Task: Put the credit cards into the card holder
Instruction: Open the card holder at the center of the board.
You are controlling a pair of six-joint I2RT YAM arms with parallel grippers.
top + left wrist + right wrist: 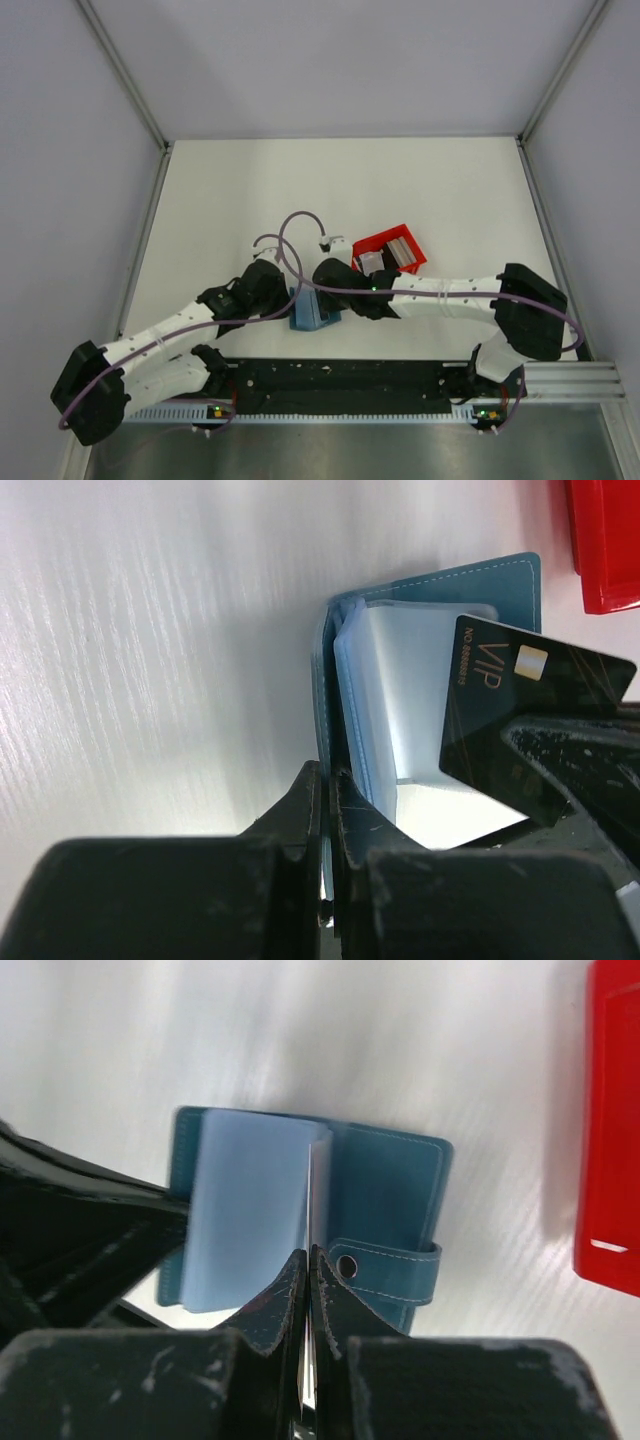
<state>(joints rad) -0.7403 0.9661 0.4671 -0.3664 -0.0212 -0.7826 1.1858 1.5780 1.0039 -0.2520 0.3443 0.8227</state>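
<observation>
The teal card holder (pixel 312 316) lies open on the table between both grippers. My left gripper (pixel 328 775) is shut on the edge of its teal cover (pixel 480 590), with the clear inner sleeves (pixel 400 680) fanned open beside it. My right gripper (pixel 308 1255) is shut on a black VIP credit card (pixel 510 720), which it holds on edge over the open holder (pixel 385 1190), its lower edge at the sleeves. In the right wrist view the card shows only as a thin edge (pixel 316 1190). More cards, grey (pixel 403 250) and whitish (pixel 372 262), lie in the red tray.
The red open-topped tray (pixel 385 240) stands just behind and to the right of the holder; it also shows in the left wrist view (pixel 600 550) and the right wrist view (pixel 610 1160). Purple cables (pixel 300 225) loop above both wrists. A metal frame (pixel 140 250) borders the table.
</observation>
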